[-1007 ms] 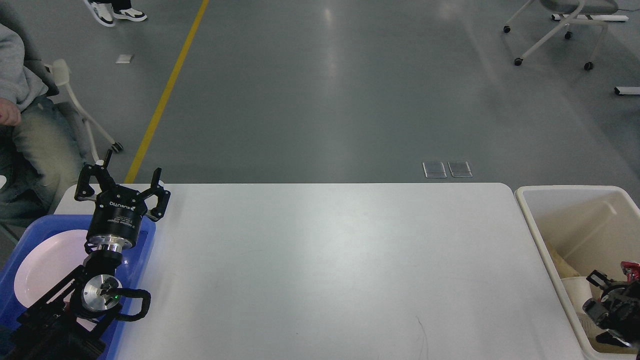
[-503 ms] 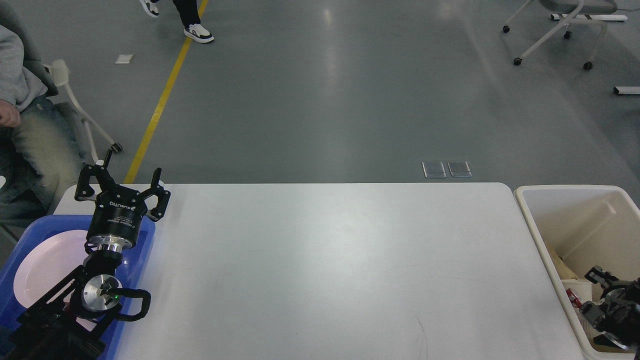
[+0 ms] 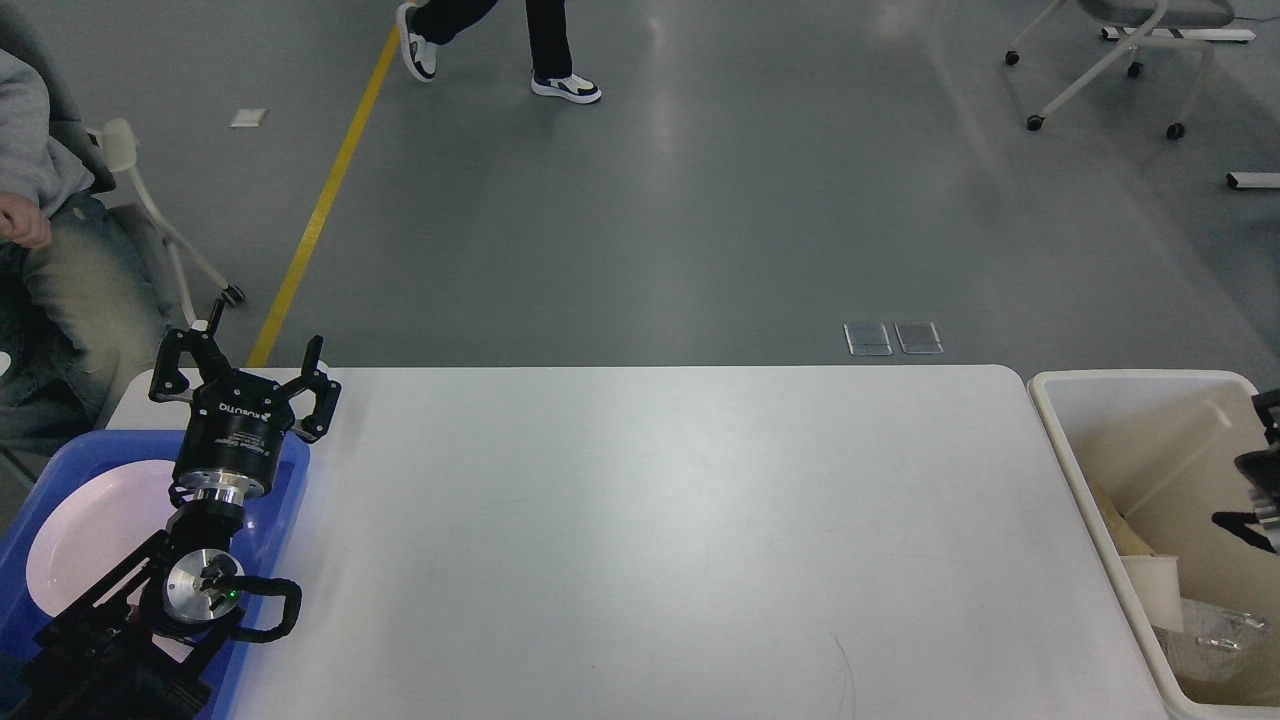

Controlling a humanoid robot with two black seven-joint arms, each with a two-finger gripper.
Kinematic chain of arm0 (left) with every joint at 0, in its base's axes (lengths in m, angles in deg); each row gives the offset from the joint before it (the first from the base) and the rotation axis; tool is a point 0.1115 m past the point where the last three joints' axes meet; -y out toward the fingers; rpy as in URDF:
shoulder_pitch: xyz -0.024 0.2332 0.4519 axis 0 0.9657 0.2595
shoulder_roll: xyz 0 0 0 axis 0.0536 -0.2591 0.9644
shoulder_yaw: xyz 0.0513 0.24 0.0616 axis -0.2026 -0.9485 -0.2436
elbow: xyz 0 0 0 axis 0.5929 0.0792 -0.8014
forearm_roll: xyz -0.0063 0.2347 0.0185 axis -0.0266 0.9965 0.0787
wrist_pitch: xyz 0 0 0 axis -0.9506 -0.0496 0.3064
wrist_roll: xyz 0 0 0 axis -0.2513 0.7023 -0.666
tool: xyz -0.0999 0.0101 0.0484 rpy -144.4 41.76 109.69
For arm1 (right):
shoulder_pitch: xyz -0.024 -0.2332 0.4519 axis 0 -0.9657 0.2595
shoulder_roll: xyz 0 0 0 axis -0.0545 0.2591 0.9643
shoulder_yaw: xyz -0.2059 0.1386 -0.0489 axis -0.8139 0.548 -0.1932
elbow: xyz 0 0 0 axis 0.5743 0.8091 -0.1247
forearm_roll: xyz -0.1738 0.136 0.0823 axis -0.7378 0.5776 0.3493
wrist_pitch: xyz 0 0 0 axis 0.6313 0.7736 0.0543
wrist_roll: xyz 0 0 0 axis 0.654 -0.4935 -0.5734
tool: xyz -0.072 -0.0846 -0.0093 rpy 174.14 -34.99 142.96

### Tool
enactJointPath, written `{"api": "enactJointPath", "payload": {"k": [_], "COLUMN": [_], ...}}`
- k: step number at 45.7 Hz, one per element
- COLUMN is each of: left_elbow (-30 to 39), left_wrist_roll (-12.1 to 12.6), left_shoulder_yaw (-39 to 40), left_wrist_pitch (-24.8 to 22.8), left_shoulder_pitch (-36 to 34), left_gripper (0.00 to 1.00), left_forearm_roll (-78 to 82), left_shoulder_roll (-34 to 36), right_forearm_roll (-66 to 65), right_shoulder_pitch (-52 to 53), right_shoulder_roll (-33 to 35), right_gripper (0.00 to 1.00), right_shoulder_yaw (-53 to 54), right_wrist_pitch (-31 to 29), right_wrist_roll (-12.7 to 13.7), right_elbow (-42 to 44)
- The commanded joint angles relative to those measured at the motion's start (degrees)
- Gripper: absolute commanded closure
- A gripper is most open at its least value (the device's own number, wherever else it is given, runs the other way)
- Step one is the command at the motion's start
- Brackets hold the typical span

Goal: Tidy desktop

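A grey polished floor fills the upper half of the view, with a yellow line running across it on the left. At the top, the legs and sneakers of a walking person are in view. A seated person in a grey top and pale jeans is at the left edge, and a white wheeled chair stands at the upper right.

The desk, wide, white and round-cornered, takes up the lower half of the view. At its near left corner sits a blue tray holding a white plate. Just off its right end stands a cream bin; inside it lie a white paper cup, a crumpled clear plastic piece and some tan paper.

The left claw rises from the lower left corner, above the far edge of the tray. Its two black fingers are spread wide apart and hold nothing. The right claw shows only as a dark sliver at the right edge, above the bin; too little of it is in view to tell whether it is open or closed.
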Motion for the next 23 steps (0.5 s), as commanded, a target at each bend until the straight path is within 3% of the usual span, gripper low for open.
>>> {"api": "enactJointPath", "payload": {"k": [1, 8, 14, 18, 23], "left_elbow": [0.0, 0.0, 0.0, 0.0, 0.0], "left_wrist_roll": [0.0, 0.0, 0.0, 0.0, 0.0], "left_shoulder_yaw": [0.0, 0.0, 0.0, 0.0, 0.0], "left_wrist_pitch": [0.0, 0.0, 0.0, 0.0, 0.0], "left_shoulder_pitch": [0.0, 0.0, 0.0, 0.0, 0.0], "left_gripper": [0.04, 0.04, 0.04, 0.04, 0.04], "left_forearm_roll": [0.0, 0.0, 0.0, 0.0, 0.0], "left_shoulder_roll": [0.0, 0.0, 0.0, 0.0, 0.0], "right_forearm_roll": [-0.86, -5.43, -6.14, -6.84, -9.21], "right_shoulder_pitch": [6.25, 8.89, 7.23, 2.14, -2.18], "right_shoulder_roll": [0.55, 3.19, 3.63, 1.44, -2.08], "right_gripper": [0.0, 0.0, 0.0, 0.0, 0.0], "right_shoulder_yaw": [12.74, 28.39, 47.98, 59.67, 64.79], "right_wrist_pitch": [0.02, 0.02, -0.07, -0.42, -1.48], "right_wrist_roll": [0.04, -0.05, -0.05, -0.22, -1.97], "right_elbow": [-4.92, -14.93, -24.69, -27.95, -31.82]}}
